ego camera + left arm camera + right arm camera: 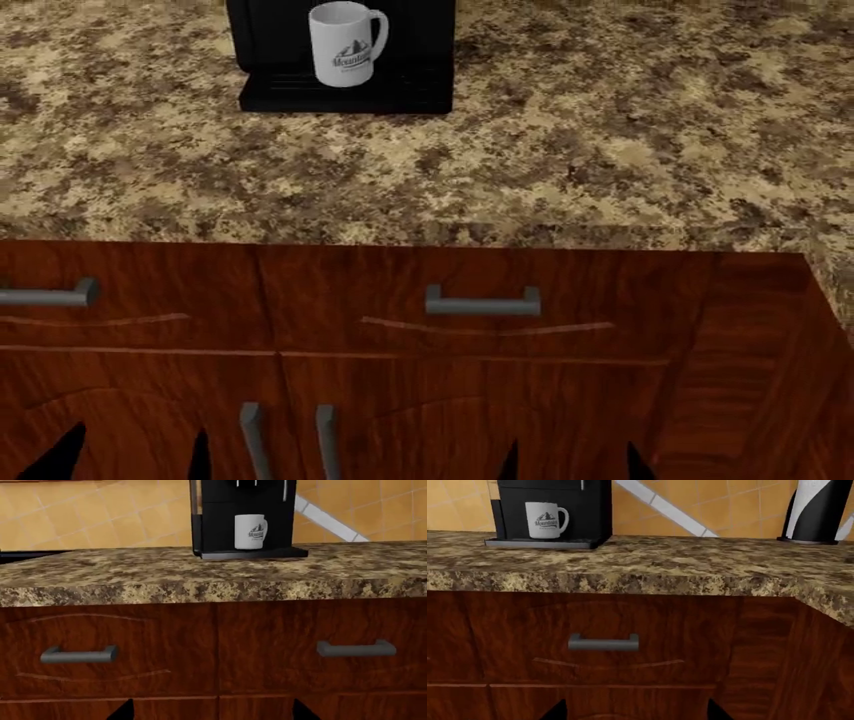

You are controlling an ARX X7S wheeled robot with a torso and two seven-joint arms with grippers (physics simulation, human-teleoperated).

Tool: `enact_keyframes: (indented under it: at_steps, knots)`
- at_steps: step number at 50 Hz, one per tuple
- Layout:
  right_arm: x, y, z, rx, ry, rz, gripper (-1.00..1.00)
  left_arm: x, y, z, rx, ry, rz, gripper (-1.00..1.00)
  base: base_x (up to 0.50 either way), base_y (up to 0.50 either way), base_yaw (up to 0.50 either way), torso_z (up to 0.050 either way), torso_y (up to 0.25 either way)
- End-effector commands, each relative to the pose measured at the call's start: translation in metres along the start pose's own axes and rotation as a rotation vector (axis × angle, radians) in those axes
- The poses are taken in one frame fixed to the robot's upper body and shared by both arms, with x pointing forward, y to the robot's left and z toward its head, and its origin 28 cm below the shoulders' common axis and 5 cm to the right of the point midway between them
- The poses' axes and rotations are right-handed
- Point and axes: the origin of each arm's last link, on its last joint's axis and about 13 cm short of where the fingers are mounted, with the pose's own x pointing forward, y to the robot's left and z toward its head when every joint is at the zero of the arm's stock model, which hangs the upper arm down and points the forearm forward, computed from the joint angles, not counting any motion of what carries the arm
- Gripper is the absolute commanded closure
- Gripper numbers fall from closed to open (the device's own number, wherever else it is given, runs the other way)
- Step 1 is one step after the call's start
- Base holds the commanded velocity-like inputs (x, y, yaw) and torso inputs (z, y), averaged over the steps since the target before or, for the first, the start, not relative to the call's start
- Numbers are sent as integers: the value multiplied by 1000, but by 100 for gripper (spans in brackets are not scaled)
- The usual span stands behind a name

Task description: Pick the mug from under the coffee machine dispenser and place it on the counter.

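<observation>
The white mug (343,45) with a dark mountain logo stands on the drip tray of the black coffee machine dispenser (416,60), handle to the right. It also shows in the left wrist view (250,531) and the right wrist view (544,520). The machine (217,515) (594,510) sits at the back of the granite counter (561,150) (167,575) (680,565). My left gripper (131,455) (213,712) and right gripper (574,462) (635,711) are both open and empty. They hang low in front of the wood cabinet fronts, below the counter's edge and far from the mug.
Grey drawer handles (482,301) (79,655) (603,642) stick out from the cabinet fronts, and two vertical door handles (250,440) lie below. A black-and-white cylinder (817,510) stands at the counter's back right. The counter turns toward the front at the right (814,270). A tiled wall (100,515) rises behind.
</observation>
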Motion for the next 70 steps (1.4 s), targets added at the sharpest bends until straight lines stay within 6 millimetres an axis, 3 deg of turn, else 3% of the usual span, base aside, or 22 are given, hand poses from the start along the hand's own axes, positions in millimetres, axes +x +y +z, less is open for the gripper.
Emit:
enact_keyframes:
  at_steps: [1,5,17,28,38,40,41,42,43,44,48,54,59,70]
  knots:
    - [9,-10,47,-13,0,31,-100,19,0,55,9,-37,-31,-100,0,0,0,50,0]
    - [11,-13,77,-51,-40,61,-100,29,1,81,4,-45,-42,-100,0,0,0,50,0]
    - [26,-25,132,-27,-56,71,-100,56,5,157,-78,-14,-41,-100,0,0,0,50,0]
    - [43,-37,187,-14,-97,86,-100,80,-1,211,-39,-67,16,-100,0,0,0,50,0]
    - [46,-37,181,-13,-103,79,-100,77,-3,211,-56,-80,7,-100,0,0,0,35,0]
    - [46,-36,180,11,-95,80,-100,86,7,205,-91,-129,134,-100,0,0,0,0,0]
    - [47,-37,181,4,-88,55,-100,91,12,204,-164,-39,203,-100,0,0,0,0,0]
    - [46,-36,181,-9,-90,61,-100,92,20,211,-166,-118,209,-100,0,0,0,0,0]
    - [46,-35,181,-12,-90,55,-100,96,28,210,-103,-201,352,-100,0,0,0,0,0]
    - [46,-34,181,-14,-90,57,-100,97,34,211,-152,-186,369,-100,0,0,0,0,0]
    - [46,-34,180,-32,-80,44,-100,96,70,213,-340,-231,705,-100,0,0,0,0,0]
    - [49,-33,174,-26,-72,47,-100,69,79,219,-494,-440,960,-100,0,0,0,0,0]
    - [52,-35,172,-38,-63,31,-100,61,82,221,-506,-526,1101,-100,0,0,0,0,0]
    - [51,-35,172,-29,-52,69,-100,61,77,223,-430,-568,1115,-100,62,344,0,0,0]
